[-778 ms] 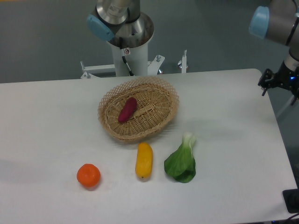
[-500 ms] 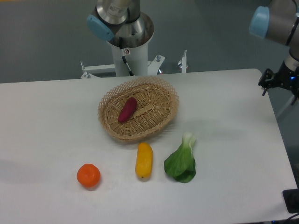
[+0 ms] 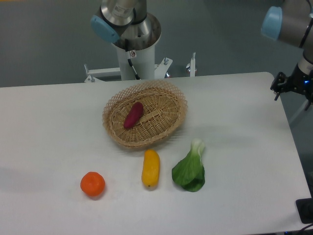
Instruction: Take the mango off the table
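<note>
The mango (image 3: 150, 168) is a long yellow-orange fruit lying on the white table (image 3: 49, 127), just in front of the wicker basket. Nothing touches it. My gripper (image 3: 291, 84) is far off at the right edge of the view, beyond the table's back right corner. Only a dark part of it shows and the frame edge cuts it off, but its fingers can be made out.
A wicker basket (image 3: 166, 129) holds a reddish-purple sweet potato (image 3: 133, 115). A round tangerine (image 3: 93, 184) lies left of the mango and a green bok choy (image 3: 190, 169) close on its right. The arm's base (image 3: 132, 39) stands behind the table.
</note>
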You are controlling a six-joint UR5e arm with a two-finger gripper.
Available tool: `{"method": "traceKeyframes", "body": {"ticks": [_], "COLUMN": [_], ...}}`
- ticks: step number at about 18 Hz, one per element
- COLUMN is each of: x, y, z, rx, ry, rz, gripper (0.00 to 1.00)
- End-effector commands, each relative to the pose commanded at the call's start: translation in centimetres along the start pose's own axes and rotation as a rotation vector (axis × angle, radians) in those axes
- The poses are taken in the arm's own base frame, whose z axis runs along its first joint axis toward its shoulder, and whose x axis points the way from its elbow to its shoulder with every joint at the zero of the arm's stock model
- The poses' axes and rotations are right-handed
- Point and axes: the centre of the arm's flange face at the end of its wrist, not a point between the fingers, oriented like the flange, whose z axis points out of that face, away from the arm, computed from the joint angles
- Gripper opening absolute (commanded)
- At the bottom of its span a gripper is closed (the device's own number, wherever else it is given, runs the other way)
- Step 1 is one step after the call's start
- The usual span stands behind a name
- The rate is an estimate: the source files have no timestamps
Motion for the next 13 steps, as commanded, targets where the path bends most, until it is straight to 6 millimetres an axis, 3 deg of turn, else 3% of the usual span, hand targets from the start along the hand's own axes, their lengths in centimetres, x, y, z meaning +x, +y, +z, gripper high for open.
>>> {"method": "traceKeyframes", "body": {"ticks": [3, 6, 13], "x": [-0.2, 0.3, 0.8], "y": [-0.3, -0.9, -1.9], "z": [-0.4, 0.7, 1.0], "rx": [-0.017, -0.016, -0.009], "ry": [-0.009, 0.002, 0.013], "rz": [0.006, -0.005, 0.012], "gripper": [1.00, 1.00, 1.00]}}
